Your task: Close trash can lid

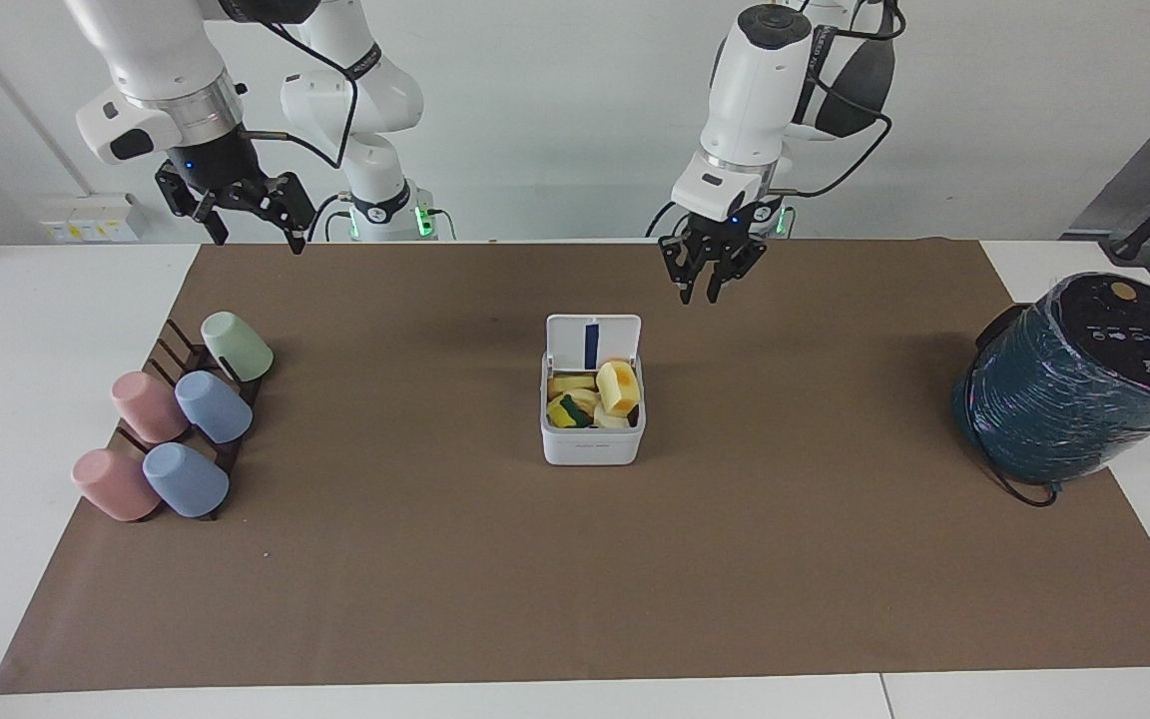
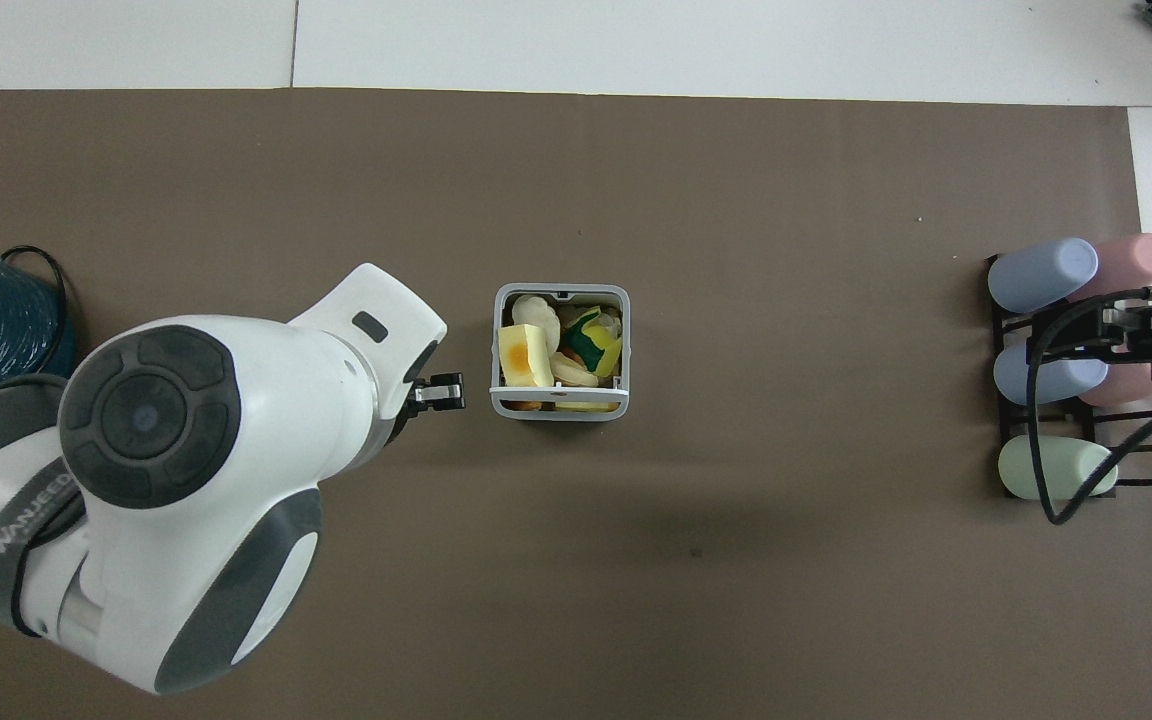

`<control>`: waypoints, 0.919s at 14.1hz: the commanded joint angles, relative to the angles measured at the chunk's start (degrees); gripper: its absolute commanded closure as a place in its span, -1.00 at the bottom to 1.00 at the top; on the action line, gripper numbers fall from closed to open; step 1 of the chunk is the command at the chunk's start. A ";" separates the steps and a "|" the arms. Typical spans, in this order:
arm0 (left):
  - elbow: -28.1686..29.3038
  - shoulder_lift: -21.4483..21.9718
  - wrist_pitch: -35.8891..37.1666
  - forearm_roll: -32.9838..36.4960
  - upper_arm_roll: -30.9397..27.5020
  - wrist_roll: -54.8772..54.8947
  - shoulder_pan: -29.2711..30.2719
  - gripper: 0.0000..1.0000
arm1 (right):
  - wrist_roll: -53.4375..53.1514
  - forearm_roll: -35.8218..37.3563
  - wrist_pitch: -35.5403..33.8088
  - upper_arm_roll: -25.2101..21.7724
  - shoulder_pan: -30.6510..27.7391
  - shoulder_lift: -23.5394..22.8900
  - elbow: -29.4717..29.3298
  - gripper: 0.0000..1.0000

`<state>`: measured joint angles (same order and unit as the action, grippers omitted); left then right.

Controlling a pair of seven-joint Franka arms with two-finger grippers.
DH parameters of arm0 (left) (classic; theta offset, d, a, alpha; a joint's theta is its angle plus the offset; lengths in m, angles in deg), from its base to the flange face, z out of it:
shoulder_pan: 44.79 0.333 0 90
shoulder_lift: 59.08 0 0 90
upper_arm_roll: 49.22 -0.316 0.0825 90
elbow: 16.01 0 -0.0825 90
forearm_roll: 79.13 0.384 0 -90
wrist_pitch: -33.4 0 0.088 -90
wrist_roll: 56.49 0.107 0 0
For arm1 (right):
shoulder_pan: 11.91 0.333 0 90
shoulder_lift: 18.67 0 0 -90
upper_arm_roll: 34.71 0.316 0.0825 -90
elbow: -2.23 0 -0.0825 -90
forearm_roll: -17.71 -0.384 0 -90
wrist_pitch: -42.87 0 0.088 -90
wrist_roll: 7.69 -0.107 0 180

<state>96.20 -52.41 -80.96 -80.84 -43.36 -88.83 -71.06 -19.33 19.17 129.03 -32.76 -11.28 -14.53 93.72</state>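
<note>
White plastic trash can (image 1: 593,424) sits mid-frame, lid (image 1: 593,343) upright; we judge our left end effector (image 1: 712,291), nearly closed and empty, approaching and must push it down.

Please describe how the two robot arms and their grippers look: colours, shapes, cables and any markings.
Both arms have glossy white rounded shells with dark grey joint caps. The left arm carries grey "WANJEED" lettering. The left gripper and the right gripper are black linkage fingers under a metal ring. Black cables loop along each wrist; the bases glow green.
</note>
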 commanded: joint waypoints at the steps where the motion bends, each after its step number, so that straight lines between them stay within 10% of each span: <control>1: 4.60 2.65 -3.93 -2.42 -1.11 -1.74 -4.57 0.39 | 1.01 -0.23 -0.55 -0.09 -0.02 0.52 0.18 -1.00; 13: 8.21 -7.01 -33.63 -2.51 -1.20 -14.94 -10.92 0.58 | 1.01 -0.23 -0.55 -0.09 -0.02 0.52 0.18 -1.00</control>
<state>104.48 -57.52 -110.24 -82.82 -44.48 -103.16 -82.63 -19.33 19.17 129.03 -32.77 -11.28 -14.53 93.72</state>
